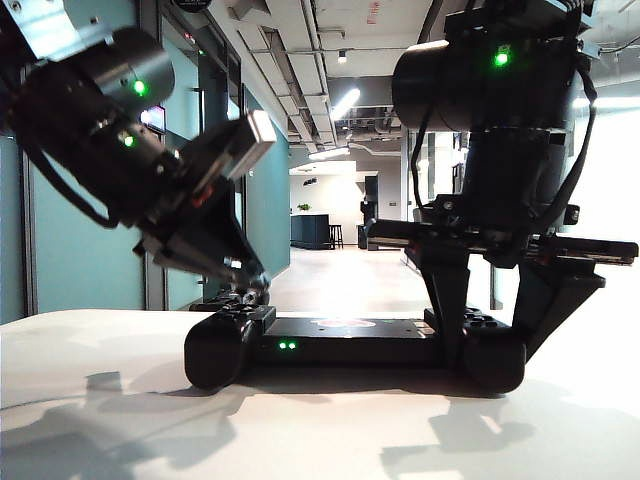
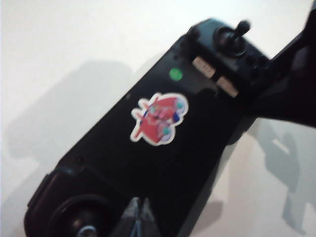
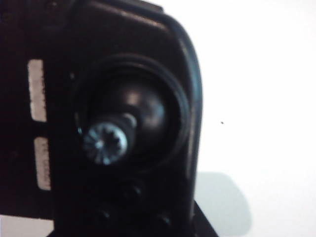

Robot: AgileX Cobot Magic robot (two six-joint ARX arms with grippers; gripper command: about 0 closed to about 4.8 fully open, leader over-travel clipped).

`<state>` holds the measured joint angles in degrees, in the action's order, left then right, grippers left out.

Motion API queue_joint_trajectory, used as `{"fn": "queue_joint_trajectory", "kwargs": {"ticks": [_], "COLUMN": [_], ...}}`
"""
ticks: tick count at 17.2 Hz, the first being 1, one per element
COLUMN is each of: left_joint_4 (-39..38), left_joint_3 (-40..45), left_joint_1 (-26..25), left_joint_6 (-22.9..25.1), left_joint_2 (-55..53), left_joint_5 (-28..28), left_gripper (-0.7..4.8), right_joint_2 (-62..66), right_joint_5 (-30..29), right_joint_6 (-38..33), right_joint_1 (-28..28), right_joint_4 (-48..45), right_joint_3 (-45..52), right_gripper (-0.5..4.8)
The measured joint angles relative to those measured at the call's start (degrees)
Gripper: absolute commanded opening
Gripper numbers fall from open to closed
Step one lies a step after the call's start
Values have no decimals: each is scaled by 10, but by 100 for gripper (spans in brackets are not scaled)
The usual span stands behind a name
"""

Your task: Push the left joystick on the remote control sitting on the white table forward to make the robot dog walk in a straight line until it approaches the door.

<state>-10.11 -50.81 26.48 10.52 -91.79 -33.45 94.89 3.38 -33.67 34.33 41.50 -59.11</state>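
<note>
The remote control (image 1: 350, 340) lies on the bench (image 1: 120, 420), lengthwise across the exterior view. The left gripper (image 1: 250, 290) sits over its left end, at the left joystick (image 2: 88, 229). The right gripper (image 1: 495, 300) straddles its right end, jaws down either side of the handle.

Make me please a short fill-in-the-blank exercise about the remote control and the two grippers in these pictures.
1. The remote control shows two ___ lights on its front side.
2. The left gripper points its fingers down at the ___ joystick.
3. The right gripper has its fingers on both sides of the remote's ___ handle.
Missing words: green; left; right.
</note>
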Motion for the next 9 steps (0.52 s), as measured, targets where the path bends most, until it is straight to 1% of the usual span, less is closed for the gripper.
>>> {"fn": "queue_joint_trajectory", "kwargs": {"ticks": [4, 9], "left_joint_4": [10, 30], "left_joint_3": [14, 25], "left_joint_1": [-14, -13], "left_joint_6": [2, 2], "left_joint_2": [-2, -3], "left_joint_5": [0, 0], "left_gripper": [-6, -5], "right_joint_2": [0, 0], "right_joint_5": [0, 1], "right_joint_6": [0, 0], "right_joint_1": [0, 0], "right_joint_4": [0, 3], "right_joint_3": [0, 0], "right_gripper": [209, 209]}}
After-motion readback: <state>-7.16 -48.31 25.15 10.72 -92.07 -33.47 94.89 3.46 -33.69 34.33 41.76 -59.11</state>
